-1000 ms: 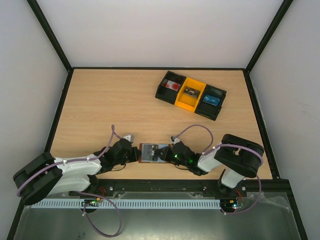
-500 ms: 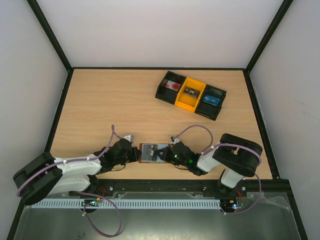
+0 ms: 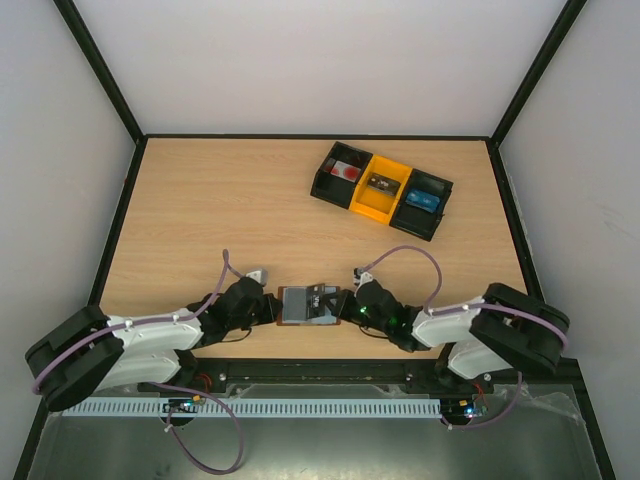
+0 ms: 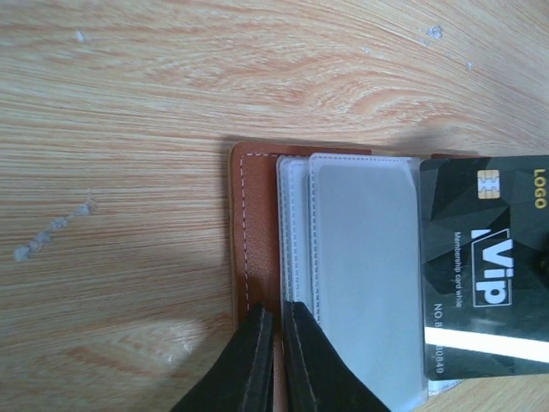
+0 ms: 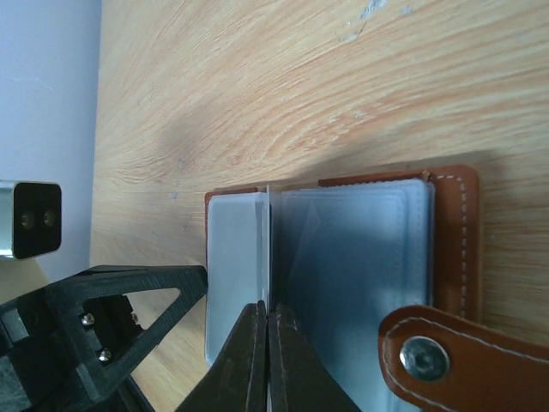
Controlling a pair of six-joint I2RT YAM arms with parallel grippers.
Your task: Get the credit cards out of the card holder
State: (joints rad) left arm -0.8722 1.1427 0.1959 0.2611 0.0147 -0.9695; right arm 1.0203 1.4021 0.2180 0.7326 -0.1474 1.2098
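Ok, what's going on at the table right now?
The left end effector is shut on the brown edge of the open card holder, holding it on the table. The right end effector pinches a black VIP card over the holder's right half; whether it is fully out of the clear sleeves isn't visible.

Tabletop: pale wood-grain laminate board (image 3: 220,210), rectangular, with faint white scuff marks (image 4: 51,236) seen close up.
Enclosure: plain white wall panels (image 3: 320,60) at back, left and right, joined by black frame rails (image 3: 100,68).
Lighting: even, soft-shadowed.
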